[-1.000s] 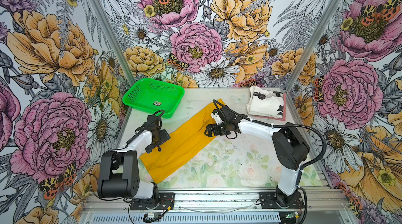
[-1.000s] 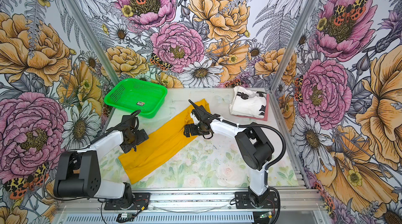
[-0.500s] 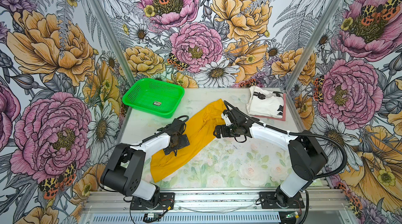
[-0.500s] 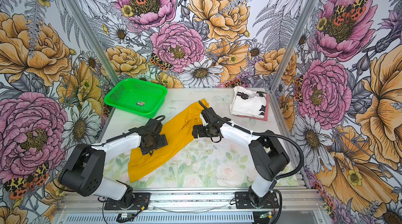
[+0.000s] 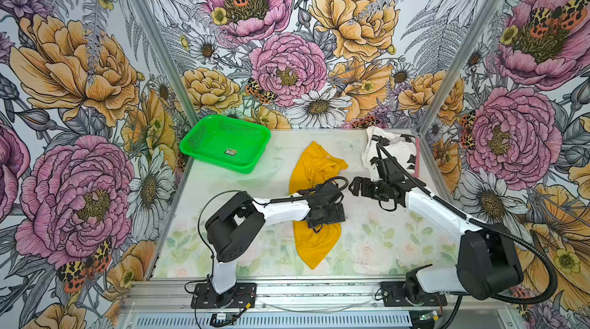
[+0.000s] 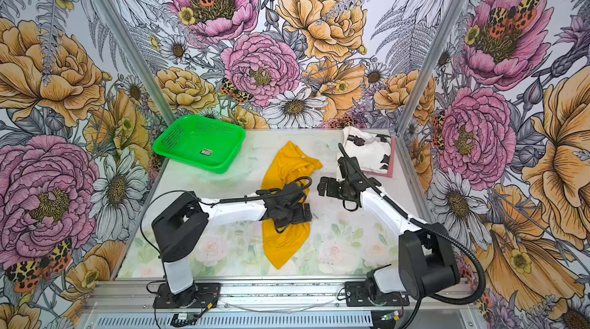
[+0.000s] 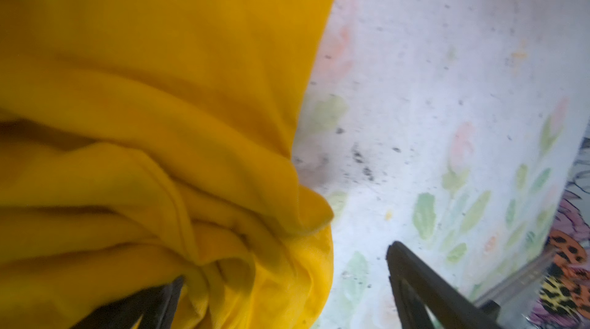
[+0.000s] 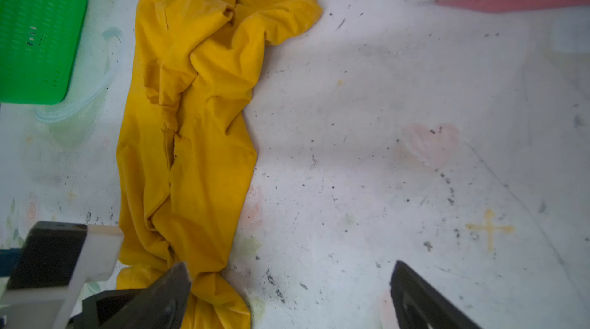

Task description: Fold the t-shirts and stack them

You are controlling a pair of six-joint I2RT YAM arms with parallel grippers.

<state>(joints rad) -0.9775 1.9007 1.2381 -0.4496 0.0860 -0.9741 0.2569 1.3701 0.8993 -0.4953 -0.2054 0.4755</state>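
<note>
The left gripper has its fingers spread wide and holds nothing. In the left wrist view one finger lies over a bunched edge of the yellow shirt and the other over bare table. The right gripper is just as wide and also empty, hanging just beside the shirt's right edge, with one finger at the cloth and the other over the table. The yellow shirt lies in the middle of the table as a long, narrow, wrinkled strip. Its collar and white label point to the back wall, a sleeve sticks out there, and its lower end tapers toward the front rail. The left arm crosses over its middle. In the back right corner the white shirt sits folded on the pink shirt, so those two look done. The green basket stands at the back left, apart from the cloth. The step in hand seems to be shaping the yellow shirt for its fold. Next, each gripper probably needs to close on a clean edge, not a thick bunch, then draw the wrinkles flat before folding it end to end and carrying it to the stack.
</note>
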